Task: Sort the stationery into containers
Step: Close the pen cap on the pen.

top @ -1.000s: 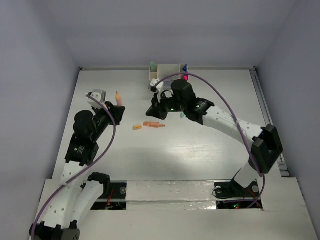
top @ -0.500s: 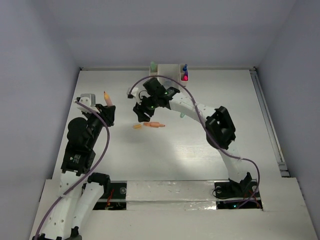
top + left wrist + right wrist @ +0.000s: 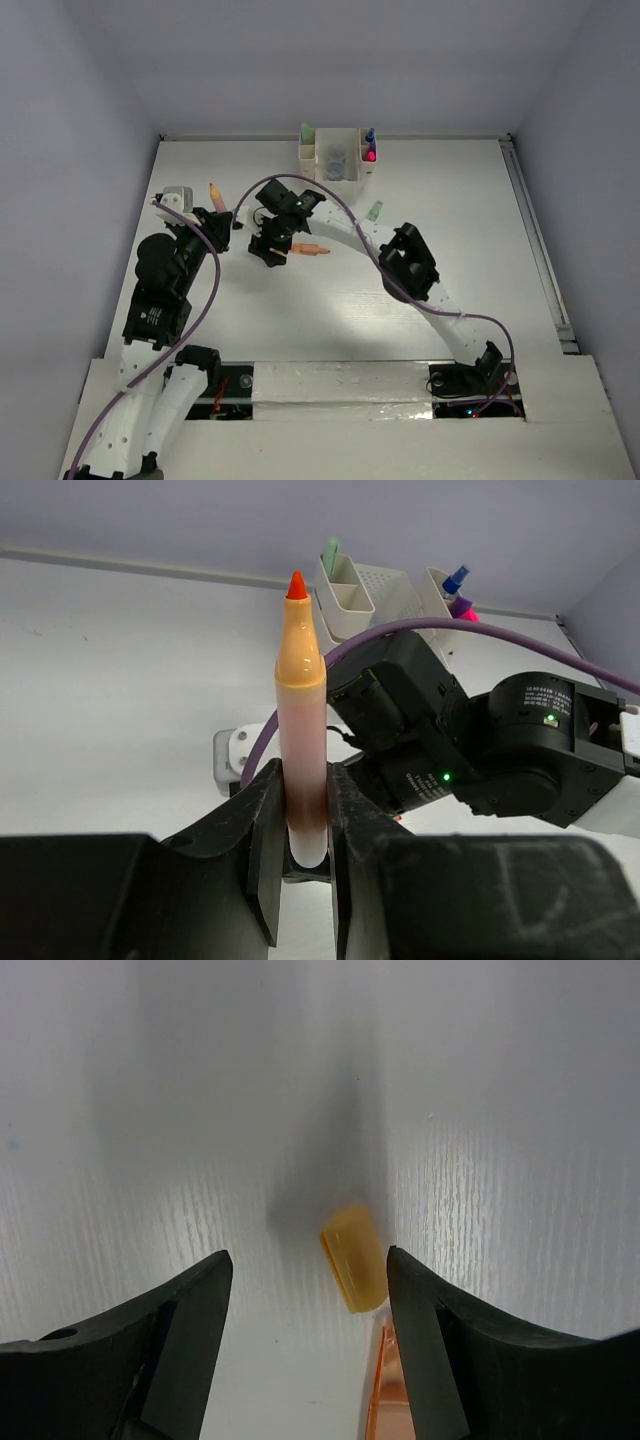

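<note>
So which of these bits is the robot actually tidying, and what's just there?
Part of the job: peach marker in the left gripper; yellow cap below the open right gripper; orange marker, mint marker on the table; white organizer.
Just there: purple cable.

Was a white, wood-grained table (image 3: 470, 230). Carried a white organizer (image 3: 306, 153) at the middle of the far edge. Bore a mint green marker (image 3: 374, 211) lying nearer the centre than the organizer, an orange marker (image 3: 308, 249) flat left of centre, and a small yellow-orange cap (image 3: 355, 1270) close by that marker's left end.
</note>
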Available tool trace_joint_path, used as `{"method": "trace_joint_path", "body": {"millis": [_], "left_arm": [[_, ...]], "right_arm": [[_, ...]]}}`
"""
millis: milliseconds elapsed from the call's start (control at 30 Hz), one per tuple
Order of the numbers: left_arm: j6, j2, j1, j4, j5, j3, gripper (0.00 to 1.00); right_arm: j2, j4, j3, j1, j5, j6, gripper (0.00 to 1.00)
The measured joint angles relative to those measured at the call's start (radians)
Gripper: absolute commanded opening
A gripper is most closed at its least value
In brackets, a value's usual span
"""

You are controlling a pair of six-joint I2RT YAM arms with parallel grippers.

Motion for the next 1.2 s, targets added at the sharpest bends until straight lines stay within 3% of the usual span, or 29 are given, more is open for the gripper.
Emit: {"method": "trace_joint_path", "body": {"millis": [233, 433, 567, 633, 767, 833, 1067, 1200], "left_arm": [[0.0, 0.0, 0.0, 0.0, 0.001, 0.0, 0.0], [0.0, 0.0, 0.0, 0.0, 0.005, 0.0, 0.0], [0.0, 0.0, 0.0, 0.0, 0.009, 0.0, 0.0], [0.0, 0.0, 0.0, 0.0, 0.011, 0.0, 0.0], [0.0, 0.0, 0.0, 0.0, 0.015, 0.0, 0.0], [0.0, 0.0, 0.0, 0.0, 0.017, 0.0, 0.0], [-0.002, 0.0, 0.0, 0.005, 0.05, 0.0, 0.0], [-0.029, -0.014, 0.002, 0.071, 0.188, -0.015, 0.0]], "right_arm": [[0.041, -0.001, 0.028, 0.013, 0.057, -0.018, 0.6], [0.066, 0.011, 0.035, 0.012, 0.115, -0.026, 0.47], [0.072, 0.013, 0.045, 0.012, 0.119, -0.024, 0.23], [0.074, 0.017, 0.049, 0.013, 0.118, -0.021, 0.21], [0.075, 0.035, 0.047, 0.013, 0.107, -0.01, 0.04], [0.075, 0.067, 0.037, 0.013, 0.103, 0.001, 0.01], [-0.074, 0.29, -0.224, 0.006, 0.105, 0.114, 0.0], [-0.294, 0.454, -0.447, -0.024, 0.096, 0.262, 0.0]]}}
